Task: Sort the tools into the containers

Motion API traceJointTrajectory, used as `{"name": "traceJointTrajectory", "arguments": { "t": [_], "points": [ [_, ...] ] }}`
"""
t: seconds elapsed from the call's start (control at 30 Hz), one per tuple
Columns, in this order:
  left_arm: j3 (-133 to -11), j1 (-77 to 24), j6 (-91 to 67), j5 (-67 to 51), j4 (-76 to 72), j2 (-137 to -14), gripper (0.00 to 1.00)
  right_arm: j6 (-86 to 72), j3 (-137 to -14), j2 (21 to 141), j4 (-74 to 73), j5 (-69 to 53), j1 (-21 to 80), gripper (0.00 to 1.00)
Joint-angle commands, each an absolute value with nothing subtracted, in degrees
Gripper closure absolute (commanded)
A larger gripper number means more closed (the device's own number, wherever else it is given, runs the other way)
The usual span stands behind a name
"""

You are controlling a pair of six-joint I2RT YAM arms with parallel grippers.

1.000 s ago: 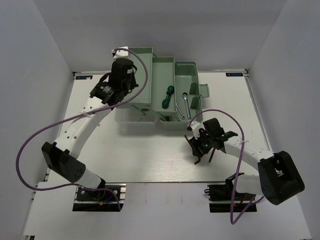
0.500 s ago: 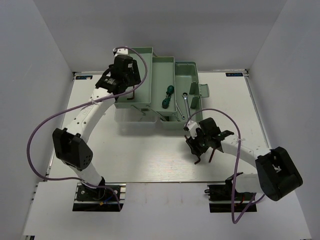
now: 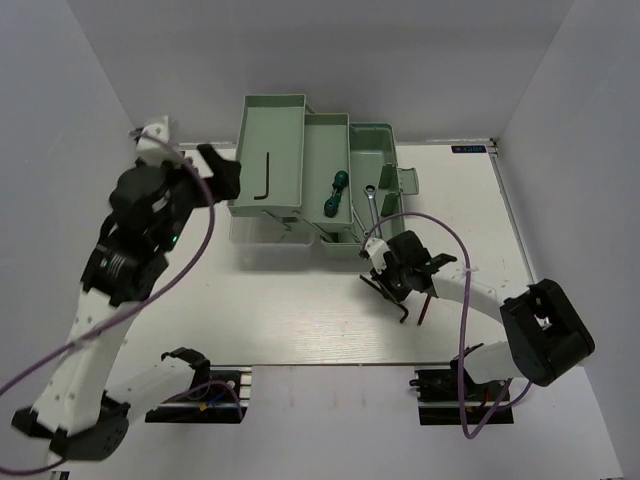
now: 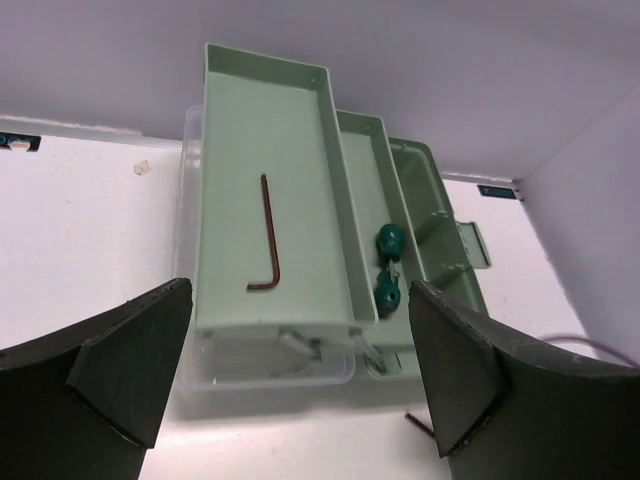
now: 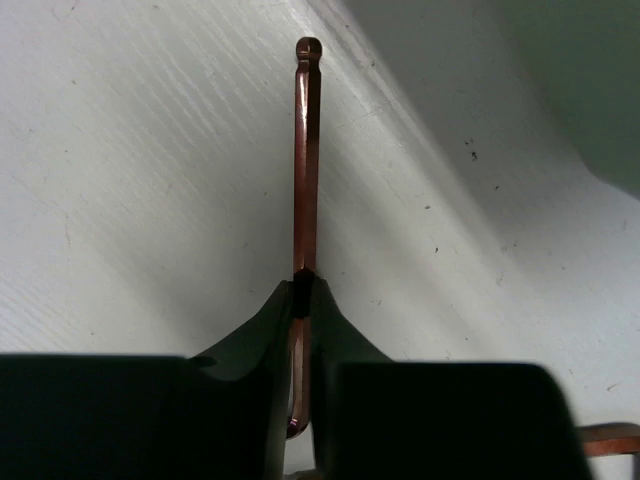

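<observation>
The mint-green toolbox stands folded out at the back of the table. One reddish-brown hex key lies in its left tray. Two green-handled screwdrivers rest in the middle tray, and a silver wrench lies in the right bin. My left gripper hangs open and empty, left of the toolbox. My right gripper, down at the table in front of the box, is shut on another hex key that points straight ahead of the fingers.
One more loose hex key lies on the white table just right of my right gripper; its end shows low in the right wrist view. White walls enclose the table on the left, right and back.
My left gripper opened, left its hex key in the left tray and drew back to the left. My right gripper closed on a hex key on the table.
</observation>
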State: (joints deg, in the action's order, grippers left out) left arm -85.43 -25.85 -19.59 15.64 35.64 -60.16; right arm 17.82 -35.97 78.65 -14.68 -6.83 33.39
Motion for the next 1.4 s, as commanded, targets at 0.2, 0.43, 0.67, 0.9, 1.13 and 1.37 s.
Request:
{"name": "traceJointTrajectory", "arguments": {
  "t": [0.2,0.43,0.67,0.9,1.13,1.37],
  "points": [
    [-62.96,-25.84,-21.45,4.76,43.93,-42.73,0.0,19.85,-38.05,79.37,-26.97,-13.26,34.28,1.0],
    [-54.67,-25.84,-22.06,2.65,45.97,-35.51,0.0,27.24,-47.16,68.13,-39.1,-27.31,34.54,1.0],
    [-46.95,-25.84,-21.53,-8.43,47.2,-34.28,0.04,24.97,-66.75,71.1,-43.78,-33.48,36.12,1.0],
    [-42.36,-25.84,-22.15,-11.33,47.81,-34.45,0.16,16.62,-92.49,88.2,-37.97,-30.5,38.76,1.0],
    [-42.36,-25.84,-22.15,-10.55,48.34,-34.98,0.18,6.01,-120.18,105.63,-33.58,-26.39,39.99,1.0],
    [-42.36,-25.84,-22.15,-10.55,48.34,-35.51,0.18,-3.86,-130.24,115.48,-23.47,-14.87,40.61,1.0]
  ]
}}
